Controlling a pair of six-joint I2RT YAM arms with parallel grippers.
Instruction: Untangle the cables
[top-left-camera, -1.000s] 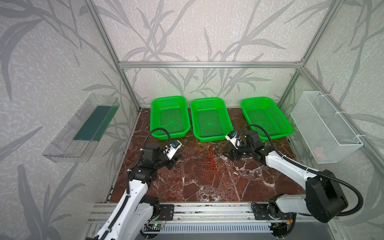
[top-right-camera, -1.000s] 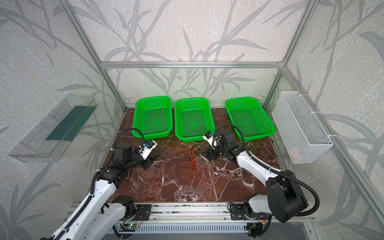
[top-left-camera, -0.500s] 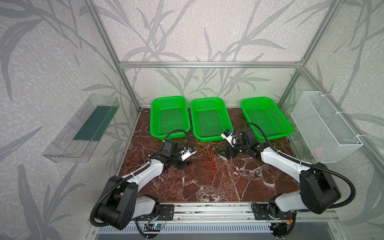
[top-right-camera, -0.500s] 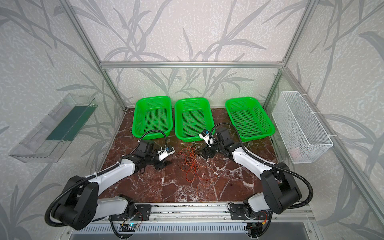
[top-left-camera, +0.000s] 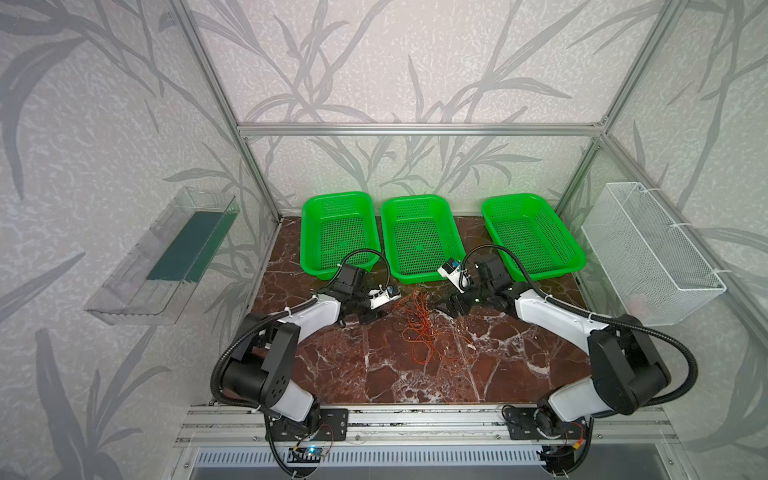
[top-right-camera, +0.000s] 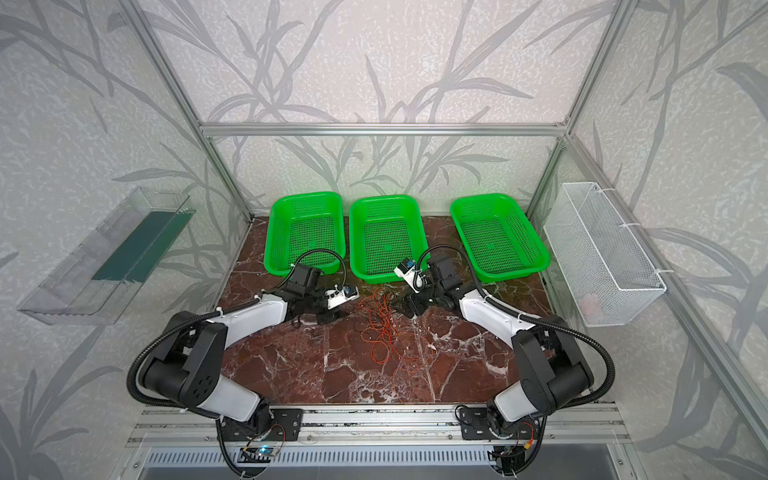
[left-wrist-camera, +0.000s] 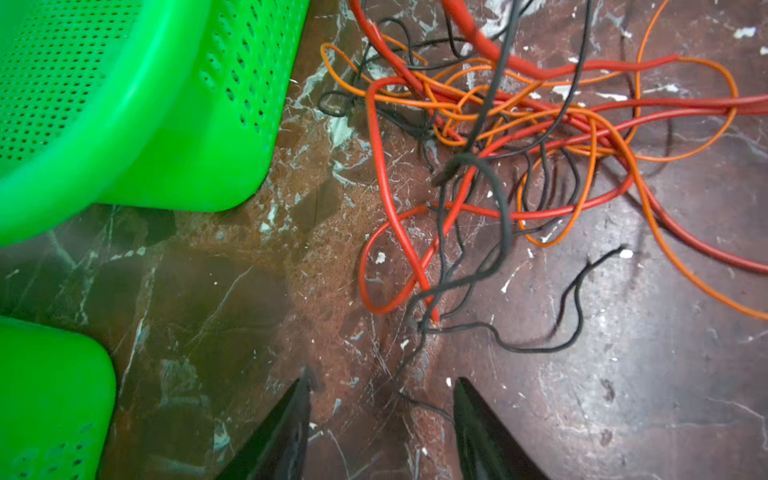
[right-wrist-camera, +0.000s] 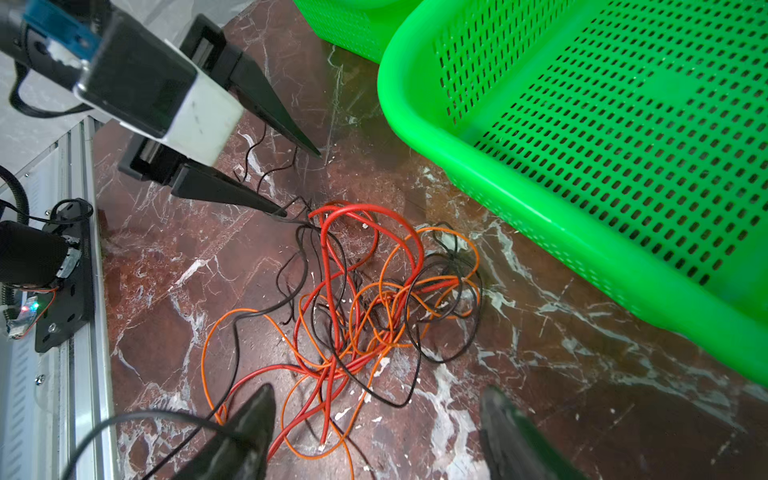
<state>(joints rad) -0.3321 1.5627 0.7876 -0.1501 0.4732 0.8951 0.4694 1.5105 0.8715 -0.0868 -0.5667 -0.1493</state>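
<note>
Item: cables (right-wrist-camera: 376, 297), thin red, orange and black wires, knotted in one loose heap.

Location: on the table (top-left-camera: 365, 365), just in front of the middle green basket (top-left-camera: 420, 277), between the two hands; long orange loops trailing out toward the near edge of the table.

Condition: not yet separated; strands of all three colours crossing many times at the core, slack loops at the fringe.

Handling, judged: very light, flexible but somewhat springy; smooth-jacketed, so probably slippery in a pinch; some loops arching up off the stone, so easier to get under; apt to drag the whole heap along if tugged from the middle.

Where to take hold, judged: at a free end or outer loop, never the core. Candidate for the left hand (left-wrist-camera: 381, 386): loose black end (left-wrist-camera: 578, 303) curling clear of the heap, or the finer black strand running between its tips. For the right hand (right-wrist-camera: 378, 399): the nearest red and orange strands, as an anchor against a pull from the opposite side.

Left hand: low over the table, partly open, gripping nothing; one fingertip (right-wrist-camera: 257, 203) at or on a black strand, contact not certain.

Right hand: spread wide, empty, nearest strands lying between its tips.
</note>
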